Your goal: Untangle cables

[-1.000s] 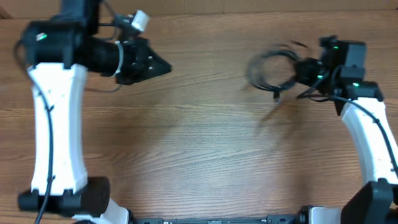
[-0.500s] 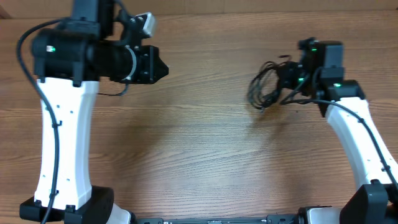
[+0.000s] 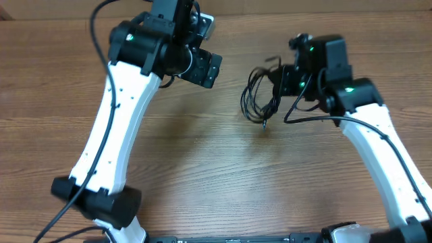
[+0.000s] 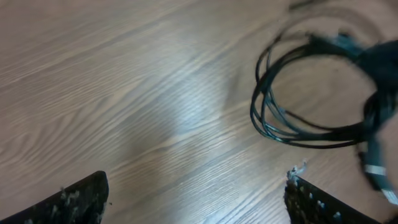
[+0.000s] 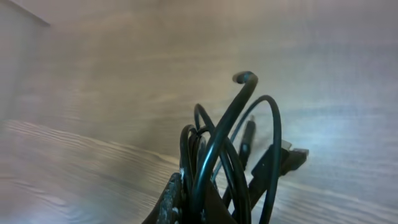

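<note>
The cables are a bundle of thin black loops hanging well above the wood at upper centre-right. My right gripper is shut on the bundle's right side. In the right wrist view the cables rise from between the gripper, with a plug end sticking out to the right. My left gripper sits left of the bundle, apart from it. In the left wrist view its fingers are spread wide with nothing between them, and the cables lie ahead to the upper right.
The wooden table stretches below both grippers. The white left arm slants from the lower left up to the top centre. The right arm curves in from the lower right.
The left arm has swung right towards the bundle and its jaws have opened wide. The right gripper has carried the cables leftwards, towards the centre.
</note>
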